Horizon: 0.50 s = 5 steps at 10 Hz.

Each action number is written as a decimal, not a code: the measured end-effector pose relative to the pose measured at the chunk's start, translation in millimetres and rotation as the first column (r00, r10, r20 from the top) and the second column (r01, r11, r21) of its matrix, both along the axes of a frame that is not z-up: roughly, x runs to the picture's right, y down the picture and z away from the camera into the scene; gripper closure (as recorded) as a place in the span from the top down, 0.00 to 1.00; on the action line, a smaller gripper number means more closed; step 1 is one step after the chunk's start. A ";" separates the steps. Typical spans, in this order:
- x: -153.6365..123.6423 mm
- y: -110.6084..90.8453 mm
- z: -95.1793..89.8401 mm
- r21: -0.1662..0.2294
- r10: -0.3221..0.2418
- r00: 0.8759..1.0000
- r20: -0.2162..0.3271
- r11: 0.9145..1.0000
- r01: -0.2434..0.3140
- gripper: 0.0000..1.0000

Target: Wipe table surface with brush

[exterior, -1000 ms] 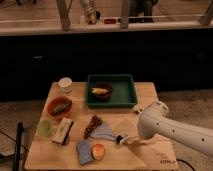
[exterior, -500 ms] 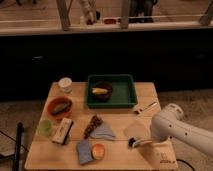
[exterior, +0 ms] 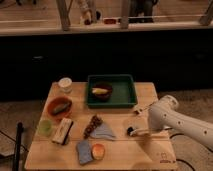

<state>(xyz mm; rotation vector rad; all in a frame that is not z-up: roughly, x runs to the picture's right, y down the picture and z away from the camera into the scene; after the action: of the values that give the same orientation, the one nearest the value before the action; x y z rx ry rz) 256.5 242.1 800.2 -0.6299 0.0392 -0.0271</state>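
The table surface (exterior: 150, 150) is a pale wooden top that fills the lower half of the camera view. The brush (exterior: 130, 131) has its dark rounded head down on the wood, right of the table's middle. Its short whitish handle points right into my gripper (exterior: 142, 131), which is shut on it. My white arm (exterior: 170, 117) comes in from the lower right and hides the table's right edge.
A green tray (exterior: 125, 100) holding a bowl (exterior: 101, 92) sits at the back. On the left are a white cup (exterior: 65, 84), an orange bowl (exterior: 60, 106), a green cup (exterior: 45, 127) and a tan block (exterior: 62, 131). A grey cloth (exterior: 104, 133), a sponge (exterior: 84, 152) and a small white item (exterior: 137, 109) lie nearby.
The brush head slid right along the table and then back away from the front edge, toward the tray. My arm shifted right and back with it.
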 end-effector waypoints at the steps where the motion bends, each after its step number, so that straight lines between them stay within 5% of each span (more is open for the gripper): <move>1: -15.6 0.2 -0.5 -0.001 -0.007 1.000 0.023 1.000 0.007 0.00; 5: -32.7 5.5 -8.4 0.003 -0.021 0.997 0.072 1.000 0.020 0.00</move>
<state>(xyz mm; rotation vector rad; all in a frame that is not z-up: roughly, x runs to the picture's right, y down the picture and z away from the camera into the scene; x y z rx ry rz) 223.8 247.6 791.8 -0.6254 -0.0240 -0.0696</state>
